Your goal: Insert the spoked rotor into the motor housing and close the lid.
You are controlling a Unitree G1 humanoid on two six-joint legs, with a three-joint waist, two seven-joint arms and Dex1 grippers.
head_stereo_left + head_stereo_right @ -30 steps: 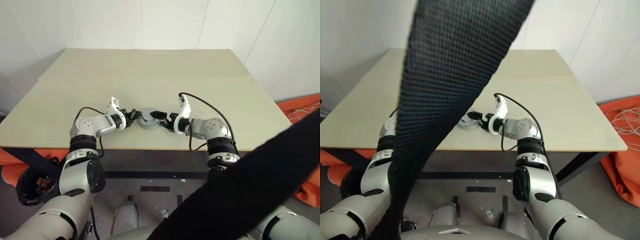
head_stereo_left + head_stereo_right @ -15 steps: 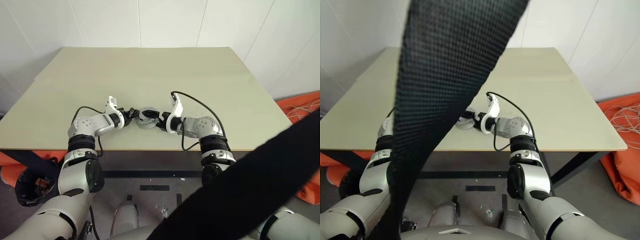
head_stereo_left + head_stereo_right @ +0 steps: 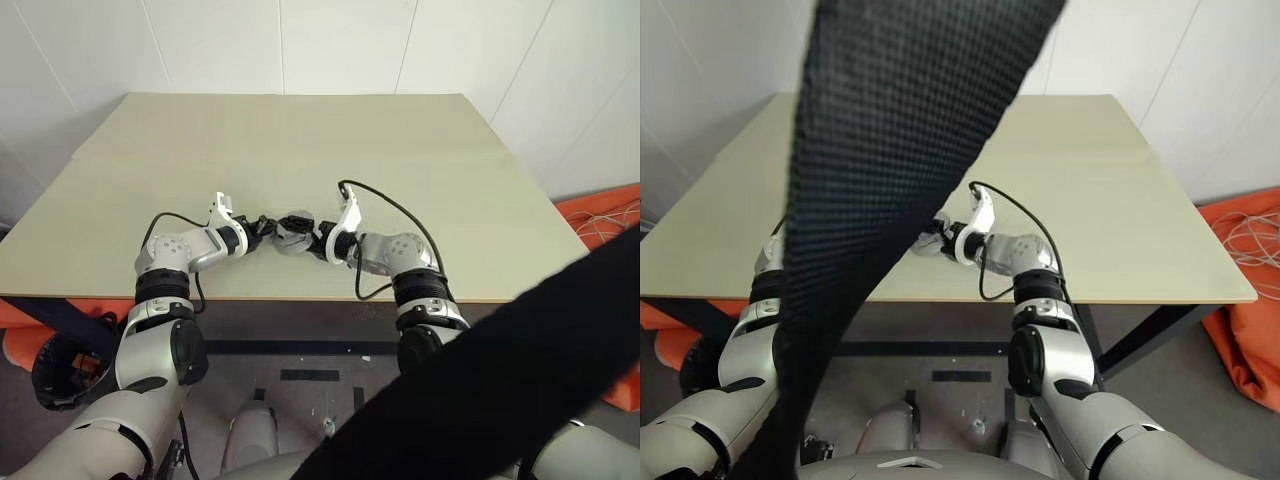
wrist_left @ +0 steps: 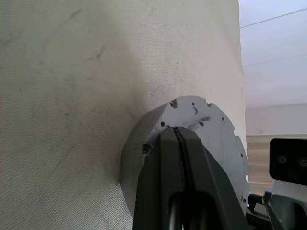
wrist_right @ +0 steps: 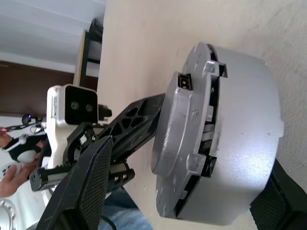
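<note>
Right wrist view shows the right gripper (image 5: pixel 192 191), jaws wide, now straddling the round grey metal motor housing (image 5: pixel 240 134) with its grey disc lid (image 5: pixel 180 120) ajar, while the left gripper (image 4: pixel 178 139), fully closed on nothing, presses that lid, so closure remains incomplete.

Bright, even indoor light washes the pale table (image 3: pixel 300 140), with only soft shadows. A blurred dark strap (image 3: pixel 900 150) cuts across close to the head camera. In the right wrist view, glare blooms on the motor housing (image 5: pixel 249 143), nearby fingers soft.
</note>
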